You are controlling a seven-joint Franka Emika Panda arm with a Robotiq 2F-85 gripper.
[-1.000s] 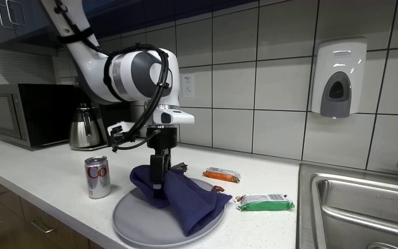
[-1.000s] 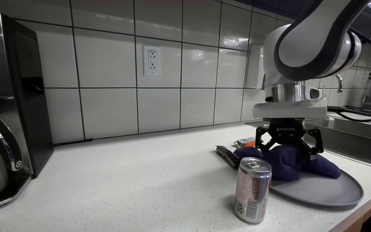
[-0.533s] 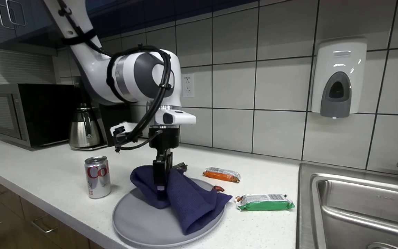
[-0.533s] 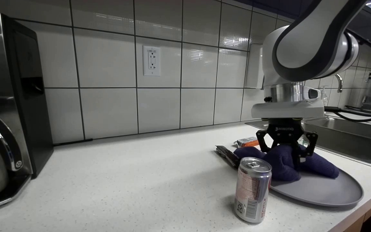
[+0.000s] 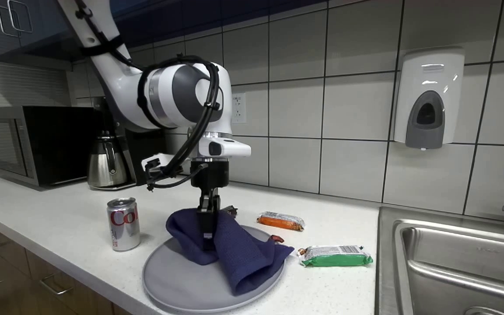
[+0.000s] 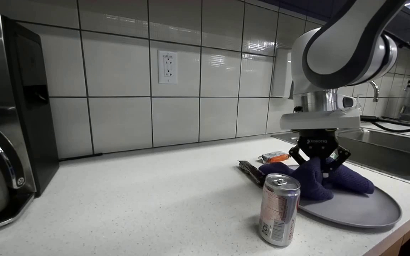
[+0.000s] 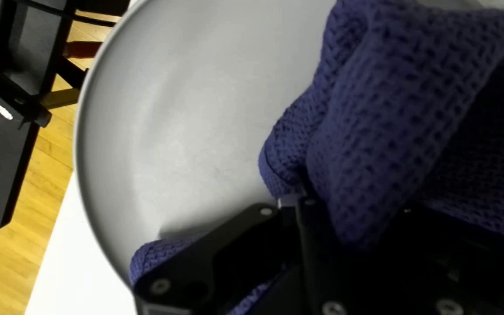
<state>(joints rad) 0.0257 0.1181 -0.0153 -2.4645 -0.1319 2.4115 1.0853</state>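
Observation:
A dark blue woven cloth (image 5: pixel 247 253) lies bunched across a round grey plate (image 5: pixel 177 284), partly hanging over its rim. Pointing straight down, my gripper (image 5: pixel 208 243) has its fingers sunk into the folds, and a ridge of cloth rises between them in an exterior view (image 6: pixel 313 174). Seen from the wrist, the cloth (image 7: pixel 392 109) is pinched up against the black fingers, with bare plate (image 7: pixel 182 109) to one side. The fingertips themselves are mostly buried in fabric. A small reddish thing (image 5: pixel 276 238) peeks out at the plate's far edge, partly covered by the cloth.
A silver soda can (image 6: pixel 279 209) stands upright beside the plate. An orange wrapped bar (image 5: pixel 281 221), a green one (image 5: pixel 336 256) and a dark wrapper (image 6: pixel 251 171) lie around it. A steel sink (image 5: pixel 386 262), carafe (image 5: pixel 107 164) and microwave (image 5: pixel 59 144) share the counter; a tiled wall rises behind.
The jaws have come together from wide apart, gathering cloth between them. The gripper has shifted slightly, and the cloth fold between the fingers stands higher. Plate and can have stayed put.

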